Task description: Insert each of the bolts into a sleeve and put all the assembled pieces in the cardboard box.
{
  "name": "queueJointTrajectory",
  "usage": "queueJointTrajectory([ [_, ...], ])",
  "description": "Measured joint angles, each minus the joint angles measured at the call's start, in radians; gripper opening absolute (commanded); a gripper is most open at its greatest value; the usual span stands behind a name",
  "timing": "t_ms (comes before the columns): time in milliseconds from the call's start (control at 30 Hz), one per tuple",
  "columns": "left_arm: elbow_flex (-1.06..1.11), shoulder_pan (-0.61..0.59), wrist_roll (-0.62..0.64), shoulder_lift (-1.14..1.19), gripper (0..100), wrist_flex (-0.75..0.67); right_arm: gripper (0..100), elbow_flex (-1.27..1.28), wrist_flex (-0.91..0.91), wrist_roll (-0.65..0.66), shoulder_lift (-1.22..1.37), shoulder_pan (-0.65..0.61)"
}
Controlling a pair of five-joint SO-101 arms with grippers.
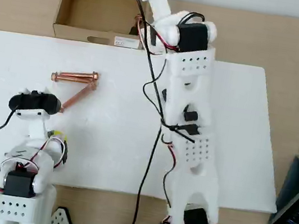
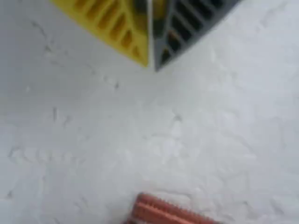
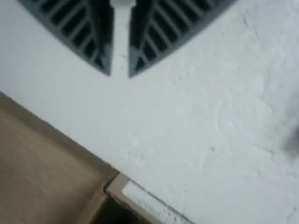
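Left wrist view puts my left gripper (image 2: 150,65) low over the white mat (image 2: 70,140), its fingers pressed together on nothing. The threaded end of the slanted copper piece (image 2: 163,212) lies near. From above, the level copper piece (image 1: 75,77) lies just beyond it; whether these 2 touch, I cannot tell. I'd spread the fingers first, then straddle the slanted shaft squarely so it can't roll away. My right gripper (image 3: 120,70) hangs by the cardboard box (image 1: 64,2), fingers drawn together, empty.
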Motion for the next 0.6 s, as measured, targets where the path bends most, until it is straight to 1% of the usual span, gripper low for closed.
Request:
queueJointTrajectory([
  [400,0.000,0.000,0.000,0.000,0,0.000,2.6,0.663,0.000,0.005,-0.430,0.003],
  [600,0.000,0.000,0.000,0.000,0,0.000,2.6,0.931,0.000,0.005,-0.482,0.009],
])
